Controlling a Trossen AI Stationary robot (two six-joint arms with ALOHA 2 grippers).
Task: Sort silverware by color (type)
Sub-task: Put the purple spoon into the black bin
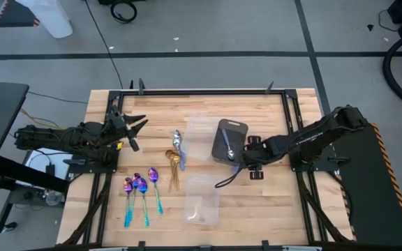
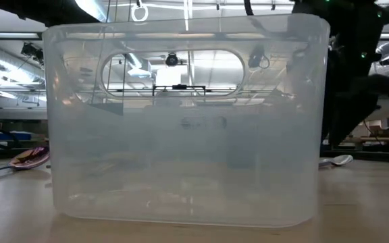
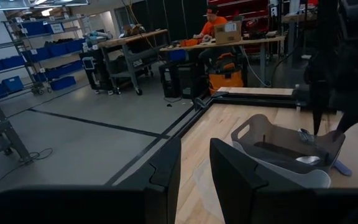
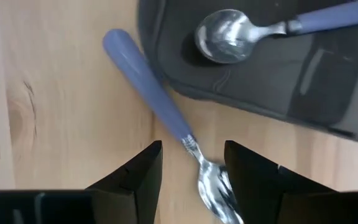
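Observation:
A silver spoon with a pale blue handle (image 4: 160, 99) lies flat on the wood beside the dark grey tray (image 4: 328, 81); it also shows in the high view (image 1: 227, 179). My right gripper (image 4: 191, 171) points down over it, open, one finger on each side of the spoon's neck. A second silver spoon (image 4: 229, 37) lies inside the tray. Purple-blue spoons (image 1: 142, 189), gold spoons (image 1: 174, 162) and two more silver spoons (image 1: 178, 142) lie left of the middle. My left gripper (image 1: 137, 132) waits level at the table's left, open with nothing between its fingers.
One clear plastic tray (image 1: 202, 201) stands near the front edge and fills the low view (image 2: 181, 121); another (image 1: 199, 129) stands left of the dark tray. A black frame (image 1: 208, 91) borders the table. Bare wood lies at the table's right front.

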